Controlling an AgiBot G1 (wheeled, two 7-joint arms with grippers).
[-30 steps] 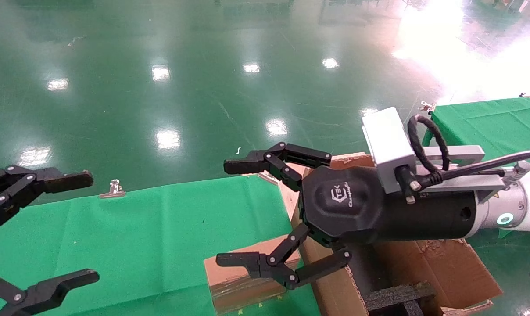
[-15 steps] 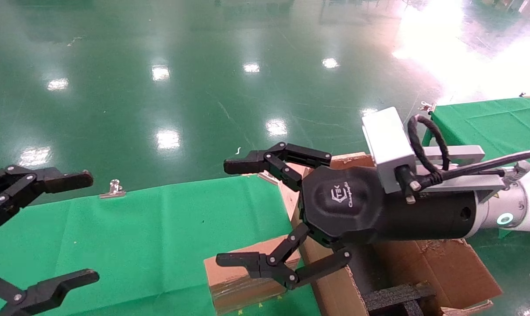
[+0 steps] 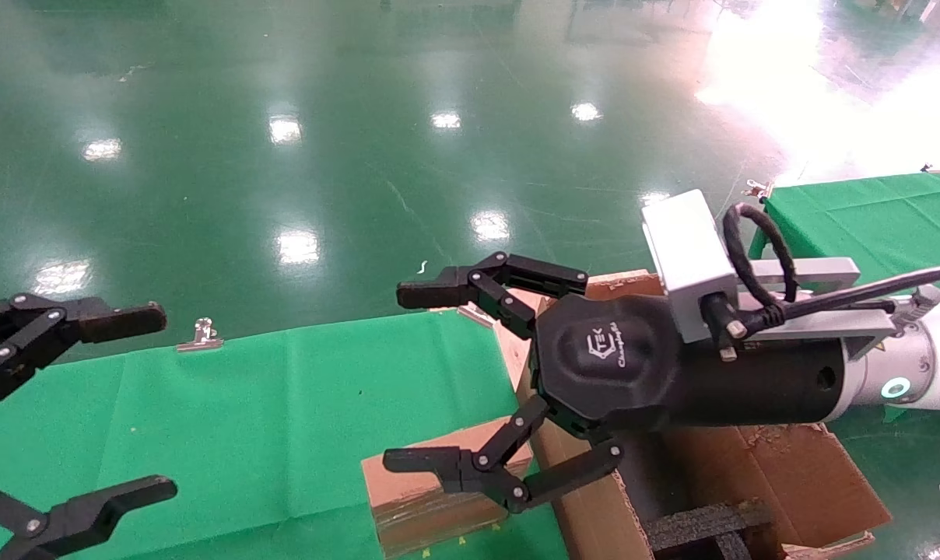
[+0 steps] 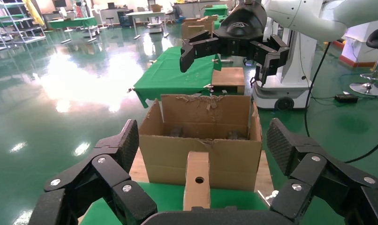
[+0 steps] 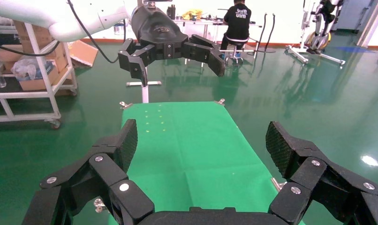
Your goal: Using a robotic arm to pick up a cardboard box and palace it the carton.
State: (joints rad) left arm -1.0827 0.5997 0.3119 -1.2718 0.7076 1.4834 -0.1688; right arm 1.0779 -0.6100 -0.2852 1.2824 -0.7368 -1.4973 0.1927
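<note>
1. Head view showed the right gripper [image 3: 412, 377] held out level above the table edge, its black fingers [image 3: 439, 464] spread wide and holding nothing.
2. One finger reached over the near top of the cardboard box [image 3: 431, 498] in that view, but whether it touched the box could not be told.
3. Behind the gripper came the robotic arm [image 3: 937, 373], white and glossy, with a black wrist, a green ring light [image 3: 896, 388] and a silver camera block [image 3: 688, 257] on top.
4. The cardboard box sat on the green cloth [image 3: 283, 404] midway between the near and far edges of the table, just beside the carton [image 3: 797, 474]; from the left wrist view the box [image 4: 198, 180] stood in front of the carton's [image 4: 201, 150] near wall.
5. The carton stood open with ragged flaps, and black foam [image 3: 703, 525] lay inside it under the arm.
6. Far to the robot's left, the left gripper [image 3: 120, 404] hung over the cloth, well apart from the box, its fingers also wide apart and empty.
7. A metal clip [image 3: 200, 334] pinned the cloth at the table's far edge.
8. Beyond the table spread a shiny green floor [image 3: 361, 117], and a second green-covered table [image 3: 867, 210] stood off to the right.
</note>
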